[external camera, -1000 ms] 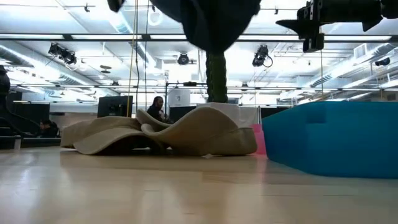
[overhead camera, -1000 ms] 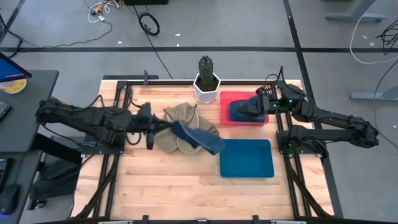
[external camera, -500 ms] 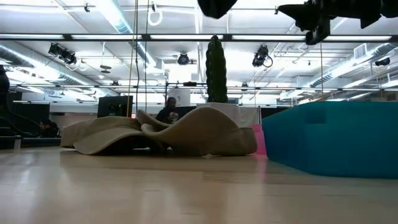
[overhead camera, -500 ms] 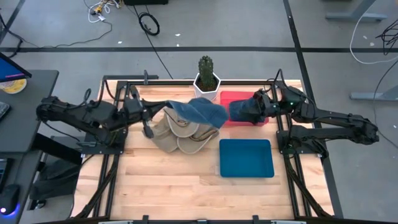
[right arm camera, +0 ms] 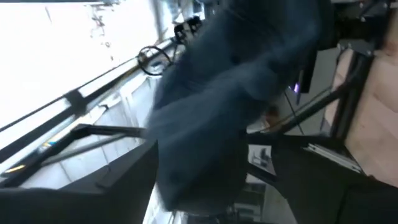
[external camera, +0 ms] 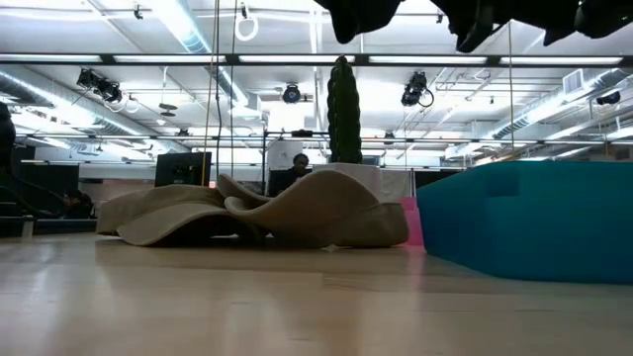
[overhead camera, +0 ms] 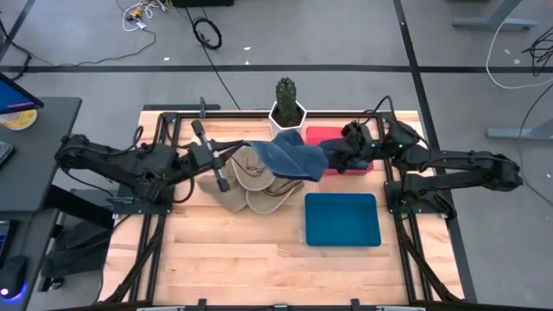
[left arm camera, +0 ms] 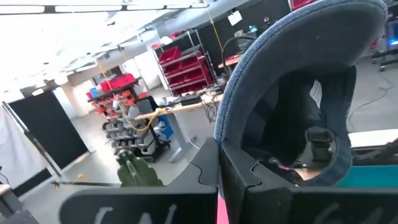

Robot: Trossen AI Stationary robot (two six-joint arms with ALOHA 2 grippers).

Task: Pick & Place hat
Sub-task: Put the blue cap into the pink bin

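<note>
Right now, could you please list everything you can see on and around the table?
blue hats: two, one denim blue, held up over the tan hats, between both grippers, the other in the red tray
tan hats: a pile, beige, table middle; number unclear
cactus: one, green, in a white pot at the far edge
red tray: one, right of the pot
blue tray: one, teal, nearer than the red tray
left gripper: shut on blue hat's brim
right gripper: at the hat's right edge
</note>
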